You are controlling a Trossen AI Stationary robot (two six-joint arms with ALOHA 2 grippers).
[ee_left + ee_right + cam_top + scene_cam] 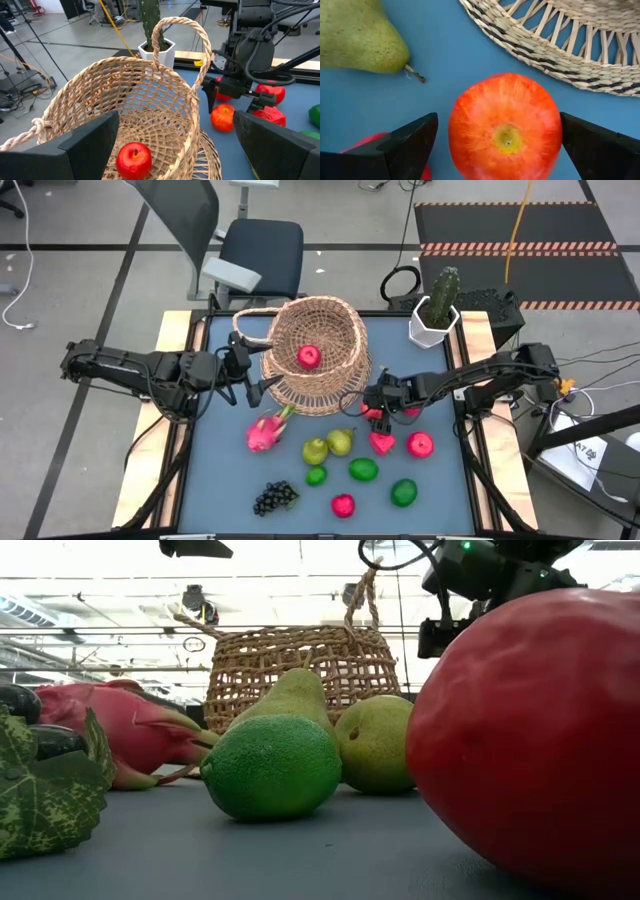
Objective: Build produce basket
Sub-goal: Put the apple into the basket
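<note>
My right gripper (372, 406): fingers apart, straddling an apple (505, 133) beside the basket (318, 352)
My left gripper (250, 373): fingers apart at the basket's rim

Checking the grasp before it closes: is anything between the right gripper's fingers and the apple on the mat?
Nothing visible. The right gripper is open with the apple bare between its fingers; the pear and basket lie off to the sides.
</note>
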